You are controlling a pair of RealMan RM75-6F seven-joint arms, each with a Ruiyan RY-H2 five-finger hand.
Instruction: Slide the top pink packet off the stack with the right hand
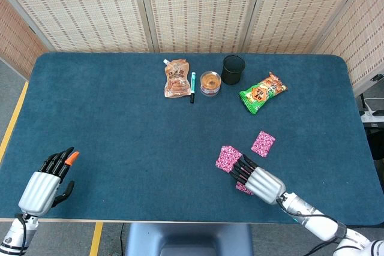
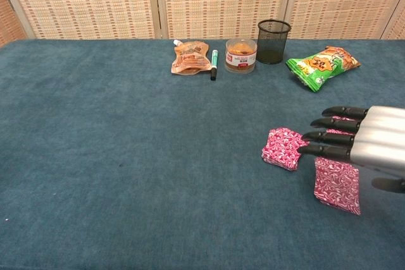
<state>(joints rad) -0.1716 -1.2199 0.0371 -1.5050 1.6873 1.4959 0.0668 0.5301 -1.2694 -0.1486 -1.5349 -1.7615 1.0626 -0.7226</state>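
Right hand (image 1: 259, 181) reaches flat over the table, fingers (image 2: 329, 137) stretched straight and spread, gripping nothing. The stack (image 1: 228, 158) sits just off its fingertips at ten o'clock; I can't tell whether they touch it. One loose packet (image 2: 337, 184) lies under the palm, another (image 1: 263, 143) at twelve. These look light, thin, glossy sachets, likely slippery; press flat on top and drag. Left hand (image 1: 48, 183) idles open, far off.
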